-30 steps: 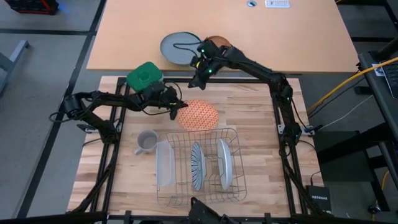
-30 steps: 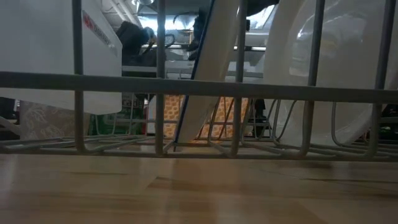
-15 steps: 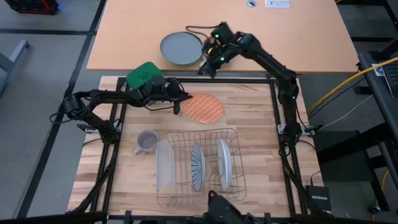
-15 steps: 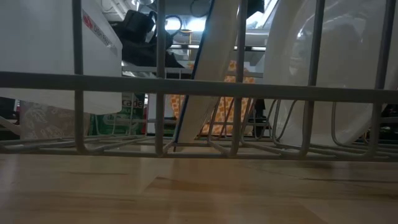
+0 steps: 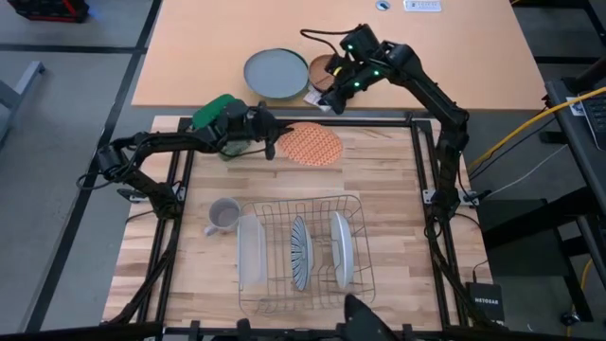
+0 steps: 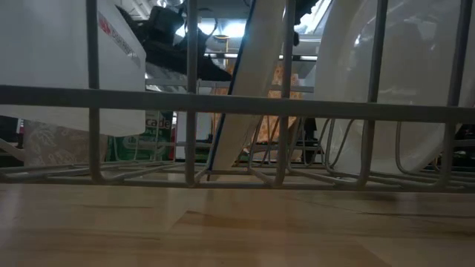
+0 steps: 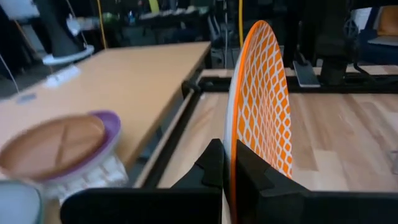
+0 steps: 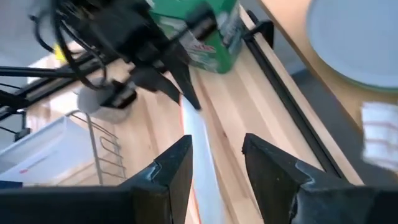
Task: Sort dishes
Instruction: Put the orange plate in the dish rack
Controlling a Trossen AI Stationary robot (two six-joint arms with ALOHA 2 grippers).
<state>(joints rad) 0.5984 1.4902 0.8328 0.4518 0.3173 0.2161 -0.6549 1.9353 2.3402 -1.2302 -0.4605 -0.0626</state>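
While the orange-red patterned plate (image 5: 312, 146) hung off the bench (image 5: 379, 189) at the far end, edge-on and upright in the left wrist view, the left gripper (image 5: 268, 144) was closed on its rim, one finger each side, w/ nothing else supporting it. That pinch looked thin, so the carry probably wanted a slow swing and no sudden wrist roll, or the plate could pivot in the fingers.

Nearer the front, the wire dish rack (image 5: 352, 275) already held the blue-and-white striped plate (image 5: 300, 251) and the plain white plate (image 5: 342, 248), both on edge in adjacent slots. Judging from that, 2 plates were sorted and this was the next. A free slot appeared to sit beside the white plate, though I couldn't tell exactly which wire gap was clear. Best approach, imo: keep the plate vertical, line its edge parallel w/ the two racked plates, come down from above into the gap, release only once the lower rim sat on the wires.

A white rectangular container (image 5: 248, 250) stood in the rack's left end, a grey mug (image 5: 223, 215) just outside it, a green box (image 5: 220, 113) near the left arm; all worth clearing on the way.

The right gripper (image 5: 331, 101) hovered over the far tan table, by the grey plate (image 5: 276, 74) and brown divided plate (image 5: 328, 69), fingers apart and holding nothing.
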